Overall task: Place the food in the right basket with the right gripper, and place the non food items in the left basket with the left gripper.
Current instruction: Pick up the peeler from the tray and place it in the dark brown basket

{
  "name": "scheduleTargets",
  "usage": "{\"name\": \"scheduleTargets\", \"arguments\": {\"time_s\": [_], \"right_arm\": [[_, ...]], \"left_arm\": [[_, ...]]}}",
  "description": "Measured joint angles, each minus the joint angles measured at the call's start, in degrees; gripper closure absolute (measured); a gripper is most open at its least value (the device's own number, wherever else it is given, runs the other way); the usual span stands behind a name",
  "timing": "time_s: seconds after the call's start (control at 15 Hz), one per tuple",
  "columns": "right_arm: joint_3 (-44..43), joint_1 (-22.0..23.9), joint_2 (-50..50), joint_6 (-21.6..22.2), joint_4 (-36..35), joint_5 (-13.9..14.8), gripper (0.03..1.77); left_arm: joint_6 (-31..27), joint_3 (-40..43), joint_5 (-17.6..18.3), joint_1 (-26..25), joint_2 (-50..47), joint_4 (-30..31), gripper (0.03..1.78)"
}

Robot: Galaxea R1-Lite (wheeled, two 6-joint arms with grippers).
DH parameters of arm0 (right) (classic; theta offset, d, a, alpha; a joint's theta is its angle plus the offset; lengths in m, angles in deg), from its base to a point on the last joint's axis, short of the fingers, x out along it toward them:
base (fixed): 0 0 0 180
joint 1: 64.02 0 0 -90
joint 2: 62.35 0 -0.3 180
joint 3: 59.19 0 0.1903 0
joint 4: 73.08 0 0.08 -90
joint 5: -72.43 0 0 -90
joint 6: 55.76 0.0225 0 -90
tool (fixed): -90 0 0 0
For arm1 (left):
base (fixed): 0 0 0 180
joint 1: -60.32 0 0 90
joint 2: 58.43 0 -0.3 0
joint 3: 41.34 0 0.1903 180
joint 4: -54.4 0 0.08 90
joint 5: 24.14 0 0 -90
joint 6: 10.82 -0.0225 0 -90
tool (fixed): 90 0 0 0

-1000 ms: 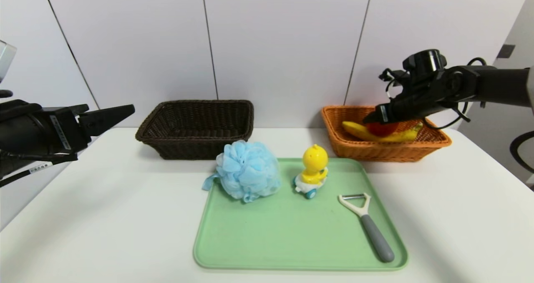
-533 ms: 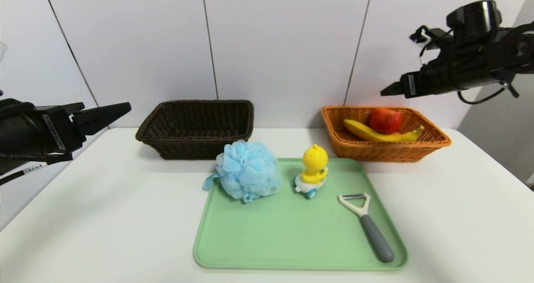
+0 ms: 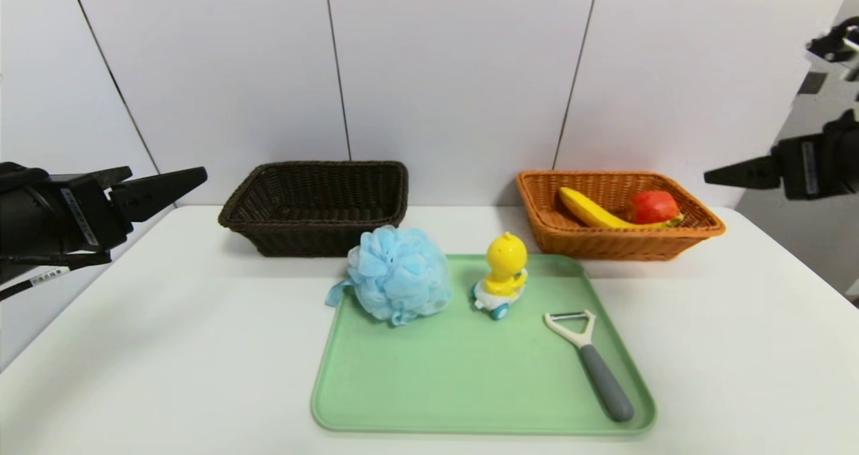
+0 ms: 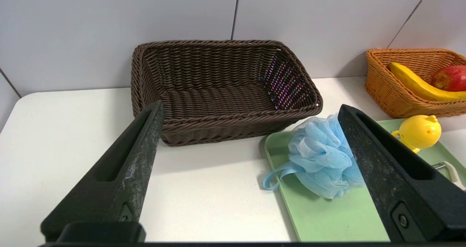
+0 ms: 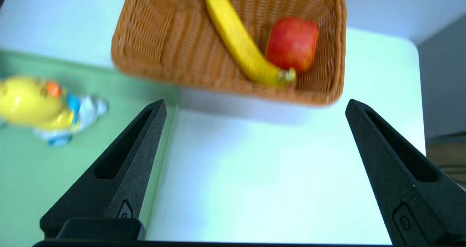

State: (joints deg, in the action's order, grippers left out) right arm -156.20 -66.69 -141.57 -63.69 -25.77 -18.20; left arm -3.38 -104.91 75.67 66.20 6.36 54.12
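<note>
White tabletop (image 3: pixel 168 347), tray (image 3: pixel 470 401) holding sponge (image 3: pixel 398 282), duck (image 3: pixel 503 274), peeler (image 3: pixel 590 361), banana (image 3: pixel 590 210) and apple (image 3: pixel 651 207) in orange basket (image 3: pixel 557 233) behind tray, dark basket (image 3: pixel 315 237) empty, left claw (image 4: pixel 251 110) and right claw (image 5: pixel 255 105) both wide open, holding nothing.

No readable text anywhere. Left gripper (image 3: pixel 171 183) has a white label strip on its body, print too small to make out; a second white tag sits on the cable (image 3: pixel 47 277) just below and behind it, also illegible. Right gripper (image 3: pixel 738 172) carries a white label just behind its fingers, illegible too. Finger bases in both wrist views show a small moulded round mark, no characters.
</note>
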Motion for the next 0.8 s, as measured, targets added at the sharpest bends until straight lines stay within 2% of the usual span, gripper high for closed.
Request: {"name": "scheduleTargets", "arguments": {"time_s": [0.4, 0.53, 0.8], "right_arm": [[23.5, 0.1, 23.1, 0.4, 0.2, -0.5, 0.11], [25.3, -1.2, 26.4, 0.1, 0.4, -1.4, 0.11], [23.0, -8.8, 25.6, 0.1, 0.7, -2.0, 0.11]], "left_arm": [[0.0, 0.9, 0.0, 0.0, -0.4, 0.0, 0.12], [0.0, 1.4, 0.0, 0.0, -0.8, 0.0, 0.12], [0.1, 2.6, 0.0, 0.0, -1.7, 0.0, 0.12]]}}
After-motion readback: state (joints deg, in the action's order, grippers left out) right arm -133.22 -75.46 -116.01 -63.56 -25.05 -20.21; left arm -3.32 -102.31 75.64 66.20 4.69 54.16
